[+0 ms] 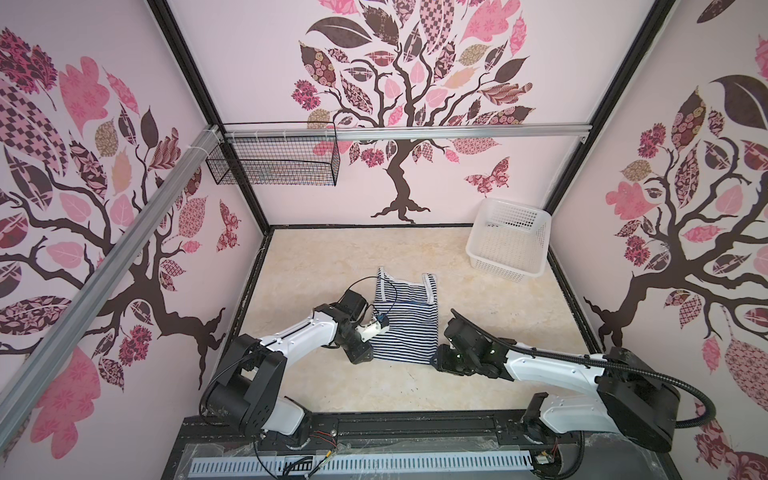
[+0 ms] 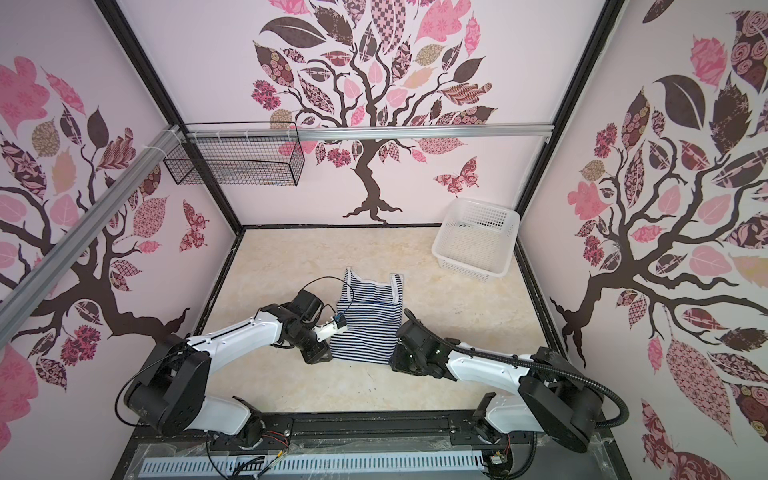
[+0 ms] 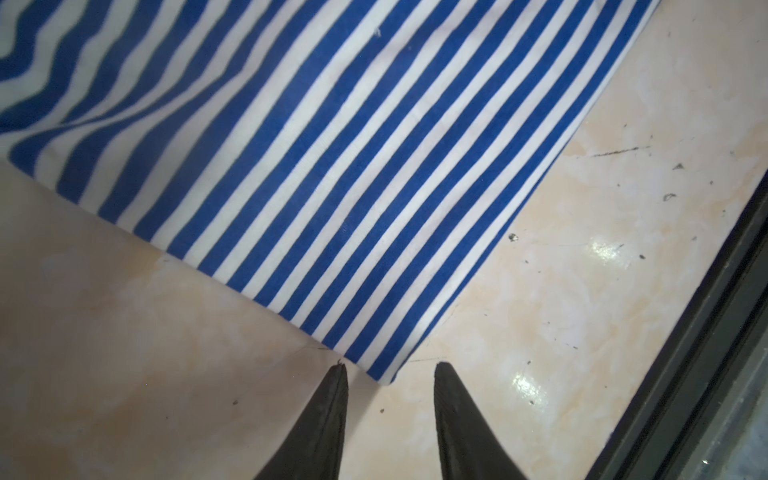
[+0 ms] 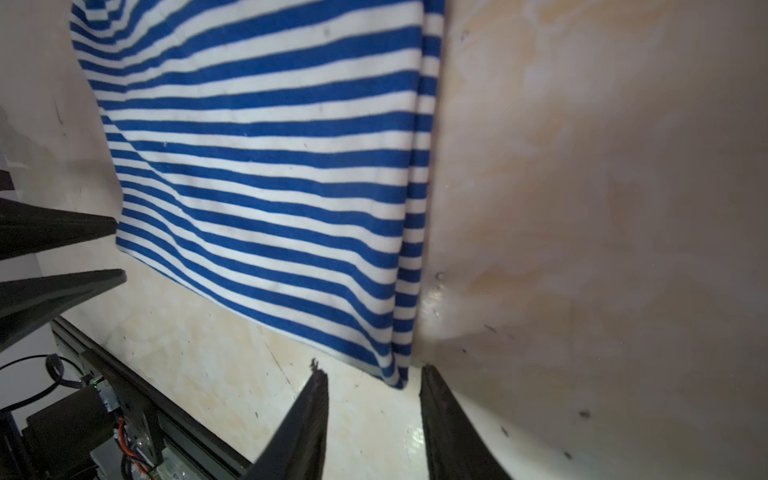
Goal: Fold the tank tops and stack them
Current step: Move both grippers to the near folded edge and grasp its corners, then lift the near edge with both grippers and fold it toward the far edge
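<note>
Where striped tank top (image 1: 409, 328) lies flat at middle of bench (image 1: 316, 266), we note soft knit, thin navy-and-white bands, white-trimmed straps. Bench glossy, cream, marbled. Tapered black left pincer (image 3: 390, 368) apart, flanking one hem corner; right pincer (image 4: 374, 372) apart, flanking other.

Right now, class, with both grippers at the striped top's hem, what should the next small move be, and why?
Probably ease both grippers forward and close them on the hem corners. The tank top lies spread out; the left gripper and right gripper each stand open with a hem corner at their tips, nothing pinched yet. Gripped corners would allow folding the hem toward the straps.
</note>
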